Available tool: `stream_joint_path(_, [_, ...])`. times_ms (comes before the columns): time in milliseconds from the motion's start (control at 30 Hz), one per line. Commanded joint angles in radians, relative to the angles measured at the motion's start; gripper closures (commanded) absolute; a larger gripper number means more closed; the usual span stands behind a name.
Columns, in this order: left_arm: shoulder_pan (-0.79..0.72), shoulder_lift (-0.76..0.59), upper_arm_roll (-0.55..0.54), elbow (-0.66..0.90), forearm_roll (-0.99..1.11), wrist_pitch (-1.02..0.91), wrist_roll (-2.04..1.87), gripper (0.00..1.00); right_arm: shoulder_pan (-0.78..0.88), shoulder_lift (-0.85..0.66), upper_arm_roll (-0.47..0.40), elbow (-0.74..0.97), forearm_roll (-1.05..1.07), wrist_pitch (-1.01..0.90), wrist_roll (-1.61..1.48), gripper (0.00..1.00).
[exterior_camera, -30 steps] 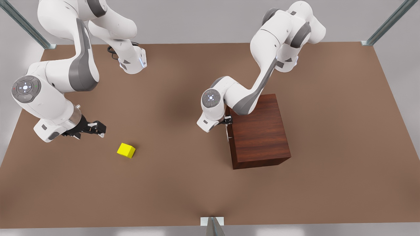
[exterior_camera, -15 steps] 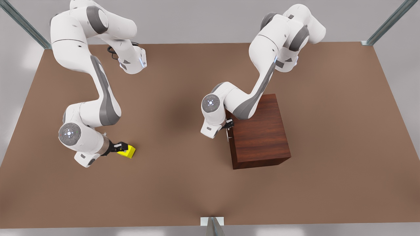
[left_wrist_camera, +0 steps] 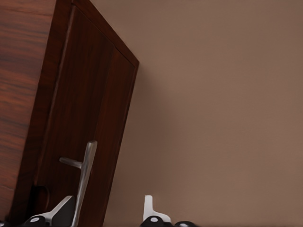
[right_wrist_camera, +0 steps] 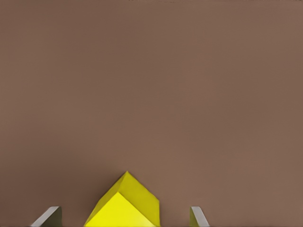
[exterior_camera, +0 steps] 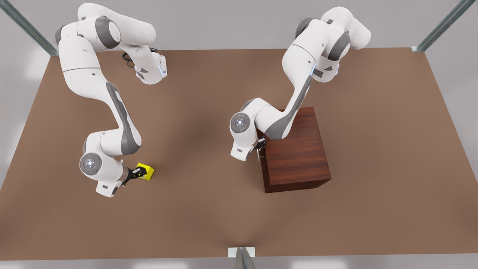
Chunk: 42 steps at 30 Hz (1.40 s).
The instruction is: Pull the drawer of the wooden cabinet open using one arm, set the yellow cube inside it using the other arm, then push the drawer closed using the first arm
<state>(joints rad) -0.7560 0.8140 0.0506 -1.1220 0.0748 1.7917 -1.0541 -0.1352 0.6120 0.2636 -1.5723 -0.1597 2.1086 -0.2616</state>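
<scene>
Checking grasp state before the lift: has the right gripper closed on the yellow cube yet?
No: in the right wrist view the yellow cube sits between the right gripper's fingertips with clear gaps on both sides.

Two white jointed arms with grey joint bands; round grey wrist caps bearing small lit markings; black two-finger grippers, pale fingertips (right_wrist_camera: pixel 198 216); black cable looped at one base.

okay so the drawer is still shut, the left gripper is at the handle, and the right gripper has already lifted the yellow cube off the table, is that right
Not quite. The yellow cube has not been lifted: the front view shows it sitting on the table, and the right wrist view shows the right gripper open, a finger either side of it. The rest holds: the drawer is shut and the left gripper is at the handle.
</scene>
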Motion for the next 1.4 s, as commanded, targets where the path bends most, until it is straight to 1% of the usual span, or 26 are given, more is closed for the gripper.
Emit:
stream_joint_path(0, [0.000, 0.004, 0.000, -0.001, 0.000, 0.000, -0.027, 0.16, 0.002, 0.000, 0.000, -0.005, 0.002, 0.031, -0.249, 0.00])
stream_joint_path(67, [-0.003, 0.007, 0.000, 0.001, 0.002, 0.003, -0.029, 0.16, -0.017, -0.011, 0.036, -0.038, -0.001, 0.039, -0.396, 0.00])
stream_joint_path(200, [-0.014, 0.007, 0.000, 0.007, 0.002, 0.020, -0.030, 0.16, -0.030, -0.008, 0.036, -0.087, -0.029, 0.088, -0.516, 0.00])
stream_joint_path(267, [-0.019, 0.013, -0.002, 0.010, 0.003, 0.031, -0.030, 0.18, -0.030, -0.012, 0.036, -0.097, -0.029, 0.083, -0.562, 0.00])
stream_joint_path(367, [-0.028, 0.013, -0.002, 0.016, 0.003, 0.037, -0.032, 0.18, -0.024, -0.052, 0.042, -0.153, -0.032, 0.090, -0.562, 0.00])
stream_joint_path(433, [-0.035, 0.014, -0.002, 0.016, 0.003, 0.037, -0.032, 0.18, -0.029, -0.054, 0.045, -0.198, -0.058, 0.145, -0.562, 0.00])
stream_joint_path(633, [-0.039, 0.021, 0.000, 0.031, 0.003, 0.038, -0.033, 0.18, -0.030, -0.035, 0.043, -0.209, -0.058, 0.145, -0.570, 0.00])
stream_joint_path(767, [-0.035, 0.028, 0.011, 0.039, 0.003, 0.049, -0.030, 0.18, -0.038, -0.023, 0.043, -0.210, -0.066, 0.145, -0.630, 0.00])
stream_joint_path(1000, [-0.040, 0.048, 0.009, 0.074, 0.003, 0.049, -0.030, 0.18, -0.047, -0.023, 0.043, -0.219, -0.080, 0.149, -0.722, 0.00])
stream_joint_path(1200, [-0.040, 0.050, 0.009, 0.088, 0.005, 0.078, -0.030, 0.18, -0.050, -0.029, 0.055, -0.239, -0.080, 0.149, -0.731, 0.00])
stream_joint_path(1367, [-0.048, 0.057, 0.008, 0.096, 0.013, 0.092, -0.030, 0.19, -0.061, -0.018, 0.055, -0.282, -0.080, 0.211, -0.731, 0.00])
